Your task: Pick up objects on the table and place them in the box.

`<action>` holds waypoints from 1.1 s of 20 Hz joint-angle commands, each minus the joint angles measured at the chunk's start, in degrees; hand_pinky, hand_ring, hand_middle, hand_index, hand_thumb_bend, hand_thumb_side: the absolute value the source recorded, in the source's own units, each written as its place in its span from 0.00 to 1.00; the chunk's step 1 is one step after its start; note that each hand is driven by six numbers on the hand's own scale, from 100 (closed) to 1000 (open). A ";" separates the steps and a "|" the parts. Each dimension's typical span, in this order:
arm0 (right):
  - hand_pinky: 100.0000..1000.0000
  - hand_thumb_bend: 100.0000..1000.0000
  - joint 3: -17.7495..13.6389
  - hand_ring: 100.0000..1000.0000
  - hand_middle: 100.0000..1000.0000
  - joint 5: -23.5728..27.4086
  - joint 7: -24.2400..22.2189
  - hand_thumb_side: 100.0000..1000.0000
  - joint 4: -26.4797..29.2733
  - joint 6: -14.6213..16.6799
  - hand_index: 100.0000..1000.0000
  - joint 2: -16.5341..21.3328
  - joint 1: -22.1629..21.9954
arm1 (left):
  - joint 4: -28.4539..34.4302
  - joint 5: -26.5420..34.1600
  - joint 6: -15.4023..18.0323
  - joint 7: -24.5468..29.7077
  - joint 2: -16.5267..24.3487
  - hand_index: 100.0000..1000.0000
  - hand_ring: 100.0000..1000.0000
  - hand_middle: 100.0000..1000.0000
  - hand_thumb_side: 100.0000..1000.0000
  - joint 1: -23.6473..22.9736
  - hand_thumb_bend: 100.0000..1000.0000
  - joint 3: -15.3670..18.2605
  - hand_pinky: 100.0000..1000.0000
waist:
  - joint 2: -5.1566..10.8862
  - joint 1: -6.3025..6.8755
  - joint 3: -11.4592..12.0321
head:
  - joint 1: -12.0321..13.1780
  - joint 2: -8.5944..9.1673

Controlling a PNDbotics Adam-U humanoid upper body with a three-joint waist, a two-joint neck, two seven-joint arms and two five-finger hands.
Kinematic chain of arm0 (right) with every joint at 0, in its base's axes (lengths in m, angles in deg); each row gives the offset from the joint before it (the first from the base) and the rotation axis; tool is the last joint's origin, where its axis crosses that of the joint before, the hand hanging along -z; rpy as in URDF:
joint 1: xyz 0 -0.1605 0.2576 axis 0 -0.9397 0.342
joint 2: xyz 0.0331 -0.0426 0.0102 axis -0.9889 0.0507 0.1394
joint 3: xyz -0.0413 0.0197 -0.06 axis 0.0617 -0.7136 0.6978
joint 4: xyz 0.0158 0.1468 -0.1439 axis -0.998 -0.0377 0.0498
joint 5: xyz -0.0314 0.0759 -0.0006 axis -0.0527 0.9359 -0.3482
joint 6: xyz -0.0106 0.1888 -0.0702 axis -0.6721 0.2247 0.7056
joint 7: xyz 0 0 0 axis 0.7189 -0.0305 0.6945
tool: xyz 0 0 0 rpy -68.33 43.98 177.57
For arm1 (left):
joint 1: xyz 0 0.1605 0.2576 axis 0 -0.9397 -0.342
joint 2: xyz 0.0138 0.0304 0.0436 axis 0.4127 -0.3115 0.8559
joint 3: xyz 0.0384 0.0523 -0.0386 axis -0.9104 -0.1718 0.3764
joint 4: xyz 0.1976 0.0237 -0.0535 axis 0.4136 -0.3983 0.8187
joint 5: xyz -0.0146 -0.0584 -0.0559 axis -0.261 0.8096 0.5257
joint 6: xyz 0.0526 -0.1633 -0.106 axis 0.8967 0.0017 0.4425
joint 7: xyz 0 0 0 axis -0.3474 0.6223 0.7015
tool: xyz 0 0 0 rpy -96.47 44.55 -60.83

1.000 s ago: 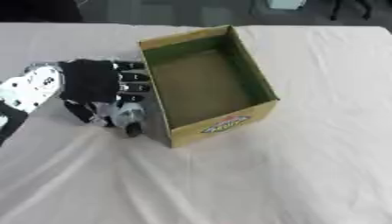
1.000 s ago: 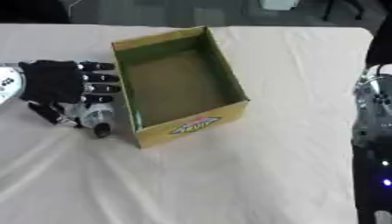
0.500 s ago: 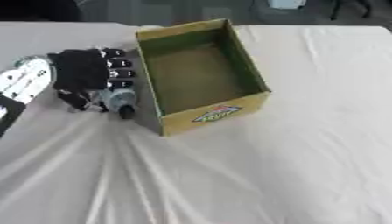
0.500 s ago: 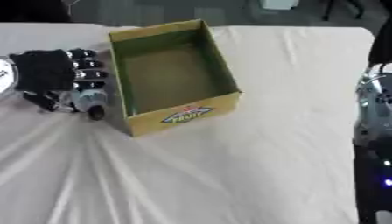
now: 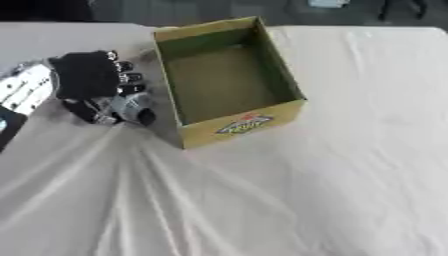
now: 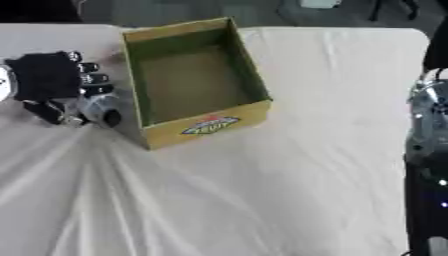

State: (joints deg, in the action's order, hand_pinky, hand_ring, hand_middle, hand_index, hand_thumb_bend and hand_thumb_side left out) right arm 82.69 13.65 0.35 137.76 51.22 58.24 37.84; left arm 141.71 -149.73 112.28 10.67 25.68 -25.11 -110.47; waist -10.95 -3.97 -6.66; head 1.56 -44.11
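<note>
An open yellow cardboard box with a green inside stands on the white cloth, and nothing shows in it. My left hand lies just left of the box, back up, close to its left wall. Its fingers are curled down round a small grey thing with a dark end that rests on the cloth. Only part of my right arm shows, along the right edge of the right eye view; the hand itself is out of sight.
The white tablecloth is pulled into creases that fan out from under my left hand toward the near edge. A dark floor and some objects lie beyond the far table edge.
The box has slid back and a little to the left. My left hand stays beside the box's left wall, now curled on the grey thing.
</note>
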 commanded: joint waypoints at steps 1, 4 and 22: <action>0.24 0.00 -0.34 0.38 0.42 -0.40 0.04 0.85 0.75 0.14 0.66 1.53 0.23 | 1.43 0.69 14.12 -12.58 2.86 0.27 0.01 0.01 0.71 -0.83 0.00 -1.71 0.00 | 0.76 0.30 0.32 | -0.24 -0.01; 0.24 0.00 -0.34 0.38 0.42 -0.54 0.04 0.85 0.75 0.18 0.66 1.89 -0.05 | 4.33 3.87 14.12 -10.16 4.45 0.25 0.00 0.00 0.69 -0.70 0.00 -1.95 0.00 | 0.99 0.56 0.61 | -0.47 -0.01; 0.24 0.00 -0.24 0.38 0.42 -1.04 0.28 0.85 0.75 0.36 0.66 3.25 -1.03 | 20.72 26.06 9.45 3.83 12.42 0.21 0.00 0.00 0.69 0.63 0.00 3.45 0.00 | 2.11 1.70 1.44 | -0.31 -0.01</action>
State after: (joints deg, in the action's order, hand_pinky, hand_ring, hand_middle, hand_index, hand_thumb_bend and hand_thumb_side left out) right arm 82.70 12.80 0.58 137.76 51.50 60.19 36.48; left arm 160.74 -125.28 119.09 17.49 35.77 -25.52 -108.54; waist -10.08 -2.58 -5.20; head 1.49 -44.14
